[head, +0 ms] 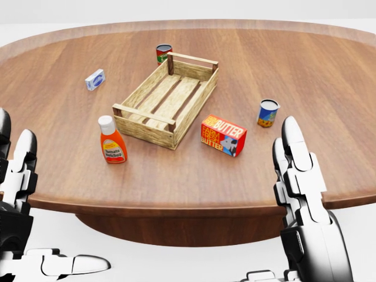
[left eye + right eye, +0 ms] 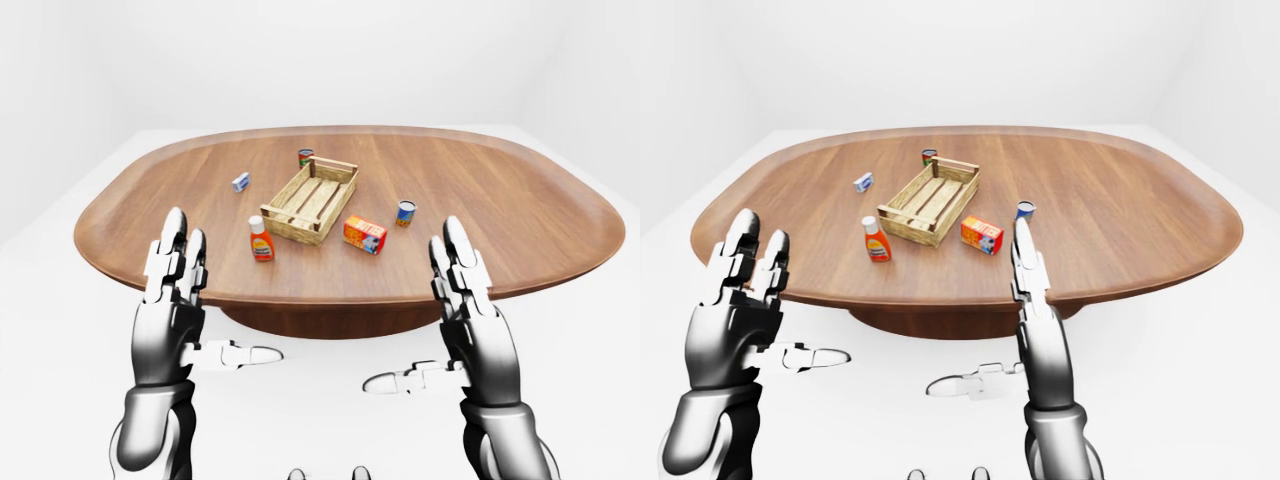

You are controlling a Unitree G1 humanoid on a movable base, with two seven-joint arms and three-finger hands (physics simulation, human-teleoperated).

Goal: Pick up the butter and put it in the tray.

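The butter (image 1: 223, 136), a red and orange box, lies on the wooden table just right of the tray's near corner in the head view. The tray (image 1: 144, 114) is an empty slatted wooden crate, set at a slant. Both hands hover short of the table's near edge, palms facing each other and apart from everything on it. My left hand (image 2: 222, 292) is open at the lower left. At the lower right, my right hand (image 2: 412, 306) is open, with its fingers pointing up to the right of the butter. Neither holds anything.
An orange sauce bottle (image 1: 111, 141) stands left of the tray's near end. A blue can (image 1: 268, 113) stands right of the butter. A red and green can (image 1: 163, 53) sits beyond the tray, and a small white and blue box (image 1: 94, 79) lies to its left. The table's edge (image 1: 176, 202) runs between hands and objects.
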